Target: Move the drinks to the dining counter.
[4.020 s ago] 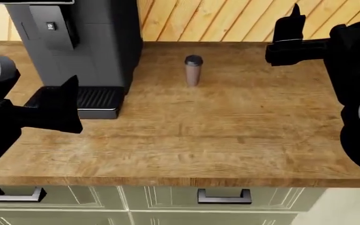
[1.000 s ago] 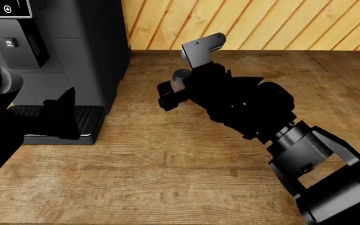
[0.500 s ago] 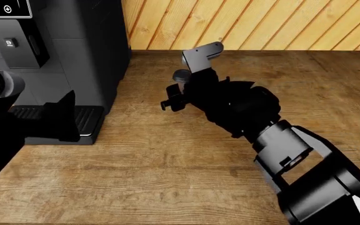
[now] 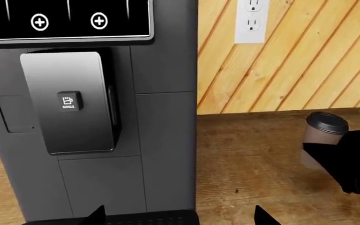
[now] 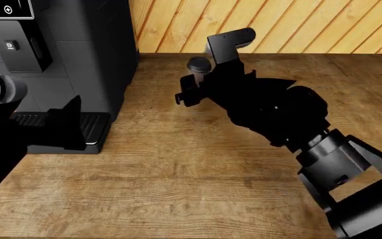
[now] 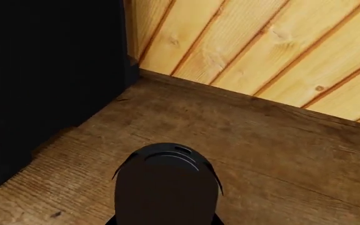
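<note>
Fingers, right arm [image 5: 185,94]: black, set either side of the slim light brown paper cup with black lid [image 5: 198,69], apparently closed on its lower body; the left wrist view shows a black finger [image 4: 348,161] overlapping the cup's lower wall [image 4: 320,136], and the right wrist view looks straight down the cup's lid [image 6: 166,161] between them. Grip judged as made, though actual contact on the hidden side cannot be confirmed.

Fingers, left arm [image 5: 68,124]: black, parted, holding nothing, hovering before the drip tray of the dark grey coffee machine [image 5: 58,55] at the bench's left edge.

Cup, location: toward the rear edge of the brown wood-grain bench [image 5: 177,169], near the slanted timber wall panelling [image 5: 297,25], just beside the machine's right flank but apart from it. Upright. Whether its base rests on the wood or is just clear of it cannot be told.

Other items: white double wall socket [image 4: 251,18] on the panelling above the bench. No juice cartons and no white speckled counter in view.

Step in hand, judged: securing and raising the cup, first stage of carrying it away.

Handling notes:
- Paper wall will dent; hold firmly but no tighter than needed.
- Lift straight up, cup vertical, before any sideways travel.
- Draw away from the machine's side, toward the bench's open front edge.
- Keep wrist level during base turn, so that the lid stays uppermost.
- Left arm best kept where it is, clear of the path.
</note>
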### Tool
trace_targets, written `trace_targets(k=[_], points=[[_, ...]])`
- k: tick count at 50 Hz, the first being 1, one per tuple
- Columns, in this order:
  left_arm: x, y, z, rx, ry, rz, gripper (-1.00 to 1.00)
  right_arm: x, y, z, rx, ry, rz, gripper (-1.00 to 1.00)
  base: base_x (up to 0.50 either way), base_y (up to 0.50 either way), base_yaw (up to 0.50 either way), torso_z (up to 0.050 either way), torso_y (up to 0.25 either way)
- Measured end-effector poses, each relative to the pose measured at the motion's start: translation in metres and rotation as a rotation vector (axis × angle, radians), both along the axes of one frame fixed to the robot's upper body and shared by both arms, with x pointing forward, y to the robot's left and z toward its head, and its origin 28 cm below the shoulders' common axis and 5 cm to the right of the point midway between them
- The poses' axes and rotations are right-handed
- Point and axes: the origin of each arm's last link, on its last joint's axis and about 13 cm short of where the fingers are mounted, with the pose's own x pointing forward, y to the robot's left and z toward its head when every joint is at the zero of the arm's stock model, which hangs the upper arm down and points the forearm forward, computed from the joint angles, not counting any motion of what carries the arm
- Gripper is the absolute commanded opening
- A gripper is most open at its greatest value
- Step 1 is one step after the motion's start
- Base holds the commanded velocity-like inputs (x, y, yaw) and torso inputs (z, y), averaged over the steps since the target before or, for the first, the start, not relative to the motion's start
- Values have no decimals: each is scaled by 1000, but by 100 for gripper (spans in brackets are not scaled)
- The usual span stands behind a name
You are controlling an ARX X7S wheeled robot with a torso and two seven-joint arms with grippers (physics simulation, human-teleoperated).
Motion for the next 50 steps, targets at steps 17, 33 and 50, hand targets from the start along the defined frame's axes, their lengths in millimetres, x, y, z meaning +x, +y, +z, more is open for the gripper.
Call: trace_targets(k=[17, 33, 50], points=[[2, -4, 3, 4, -5, -16, 100, -53, -19, 39, 59, -192, -3, -100, 0, 0, 0, 0, 0], [2, -5, 5, -3, -13, -25, 100, -74, -22, 47, 43, -283, -26, -100, -466, -4, 0, 0, 1], [-31, -7, 18, -5, -57, -12, 100, -108, -23, 56, 39, -329, -8, -100, -500, -5, 0, 0, 0]])
